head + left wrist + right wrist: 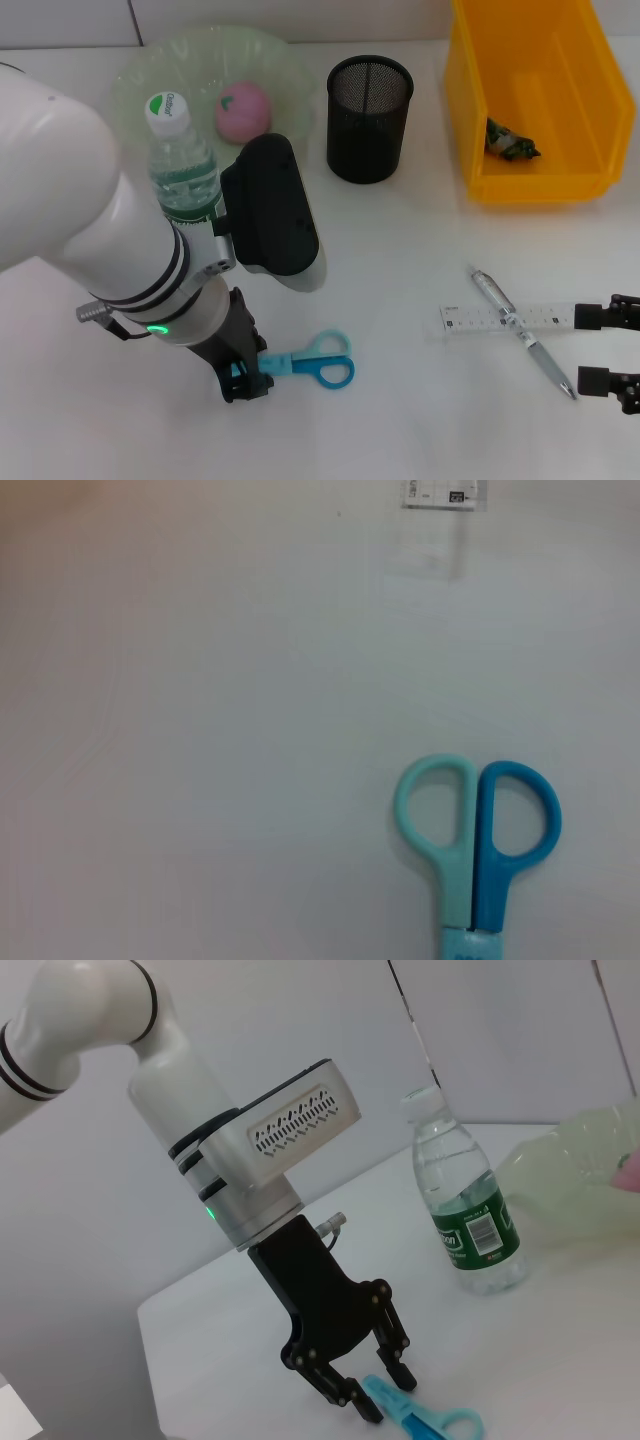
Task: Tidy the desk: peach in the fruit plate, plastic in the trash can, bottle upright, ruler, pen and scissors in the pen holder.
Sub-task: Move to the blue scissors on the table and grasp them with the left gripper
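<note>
The blue and teal scissors (315, 366) lie flat on the table, also in the left wrist view (478, 840). My left gripper (245, 384) is down at their blade end, open, with a finger on each side; the right wrist view shows this (375, 1392). My right gripper (612, 347) is open at the right edge, by the end of the clear ruler (500, 319). The pen (522, 333) lies across the ruler. The bottle (182, 150) stands upright. The pink peach (243, 110) sits in the green plate (275, 60). Crumpled plastic (510, 140) lies in the yellow bin (470, 110).
The black mesh pen holder (369, 118) stands at the back middle between the plate and the bin, and looks empty. My left arm's white body covers the table's left side and stands close in front of the bottle.
</note>
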Available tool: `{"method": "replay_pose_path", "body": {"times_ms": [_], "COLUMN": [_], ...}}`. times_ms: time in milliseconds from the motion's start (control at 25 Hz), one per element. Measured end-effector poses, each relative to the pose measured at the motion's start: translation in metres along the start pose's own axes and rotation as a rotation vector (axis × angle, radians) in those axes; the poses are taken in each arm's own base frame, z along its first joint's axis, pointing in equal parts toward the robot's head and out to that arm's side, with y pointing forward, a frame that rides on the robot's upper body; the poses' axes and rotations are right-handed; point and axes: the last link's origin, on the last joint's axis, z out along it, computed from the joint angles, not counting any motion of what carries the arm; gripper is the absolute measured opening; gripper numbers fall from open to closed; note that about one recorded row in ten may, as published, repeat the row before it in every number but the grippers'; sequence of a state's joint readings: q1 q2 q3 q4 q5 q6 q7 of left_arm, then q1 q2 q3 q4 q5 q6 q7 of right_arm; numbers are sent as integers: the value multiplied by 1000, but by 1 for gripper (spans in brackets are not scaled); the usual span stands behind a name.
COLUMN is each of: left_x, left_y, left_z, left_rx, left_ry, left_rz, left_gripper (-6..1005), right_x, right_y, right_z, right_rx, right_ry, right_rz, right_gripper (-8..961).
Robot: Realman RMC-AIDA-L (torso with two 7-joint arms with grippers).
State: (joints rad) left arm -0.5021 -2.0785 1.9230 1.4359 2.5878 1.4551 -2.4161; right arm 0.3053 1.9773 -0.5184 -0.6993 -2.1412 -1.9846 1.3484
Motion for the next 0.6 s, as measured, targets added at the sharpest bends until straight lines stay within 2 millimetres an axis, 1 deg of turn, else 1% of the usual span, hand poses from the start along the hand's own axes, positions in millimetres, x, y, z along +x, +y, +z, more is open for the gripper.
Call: {"method": "replay_pose_path", "body": {"times_ms": [280,480,600], "left_x": [-1,1,2], "left_y": [0,4,6], "left_z": [1,5,3], "left_rx": [12,34,41], "left_ry": [-16,-41,-34], "left_rz": [10,36,40], "left_gripper": [378,377,376], "right_x": [0,0,1], "right_y": [-2,-2,-1], "right_z": [-1,-1,-1], "right_rx": [11,11,11], "right_ry": [4,5,5], "right_rz": [0,0,1], "right_gripper": [839,839,839]}}
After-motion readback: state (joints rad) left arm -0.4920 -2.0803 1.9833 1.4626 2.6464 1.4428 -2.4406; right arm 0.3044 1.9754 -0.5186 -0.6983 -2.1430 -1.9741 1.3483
